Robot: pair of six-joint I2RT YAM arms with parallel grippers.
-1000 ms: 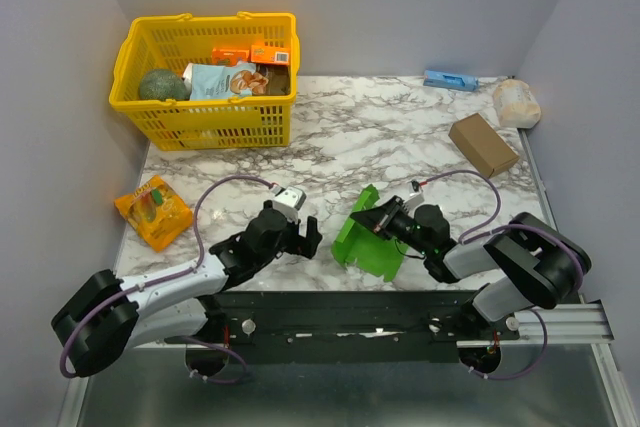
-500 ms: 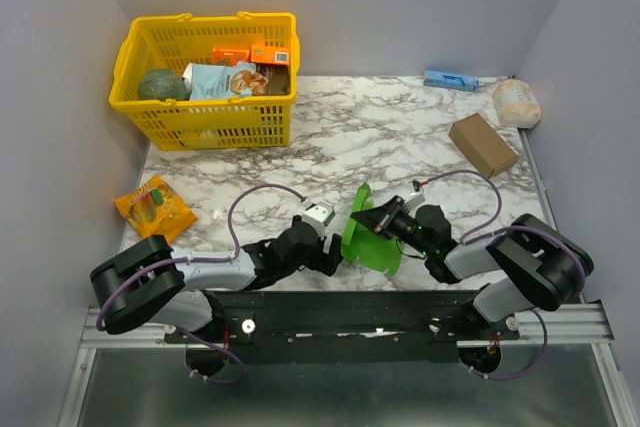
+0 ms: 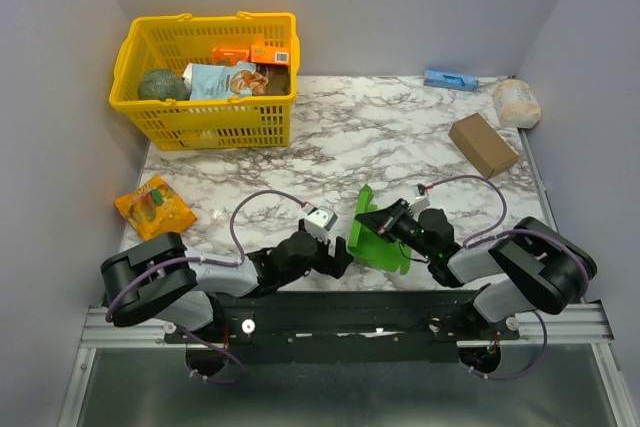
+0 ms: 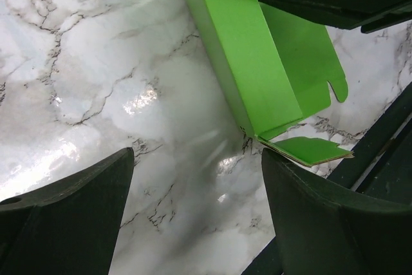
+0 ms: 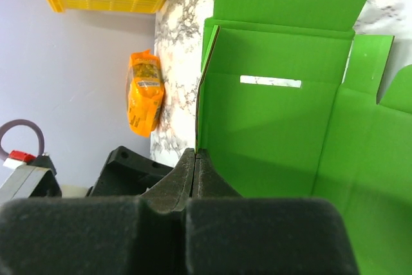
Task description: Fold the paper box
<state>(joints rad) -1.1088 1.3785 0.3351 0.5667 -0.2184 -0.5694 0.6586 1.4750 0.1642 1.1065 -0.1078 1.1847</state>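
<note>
The paper box (image 3: 377, 238) is bright green creased card, half opened, near the table's front edge. My right gripper (image 3: 368, 221) is shut on one upright wall of it; the right wrist view shows both jaws pinched on the card's edge (image 5: 198, 159), with the box's inside and top flap (image 5: 283, 82) beyond. My left gripper (image 3: 340, 257) is open and empty, low over the marble just left of the box. In the left wrist view the box's side wall (image 4: 248, 62) and a small end flap (image 4: 312, 149) lie ahead of my right-hand finger.
A yellow basket (image 3: 130, 97) holding groceries stands at the back left. An orange packet (image 3: 153, 210) lies at the left edge. A brown cardboard box (image 3: 482, 144), a pale wrapped item (image 3: 516, 103) and a blue item (image 3: 449, 79) are at the back right.
My left gripper swung right from the table's middle to just beside the box. The right gripper kept its hold and tilted the box slightly.
</note>
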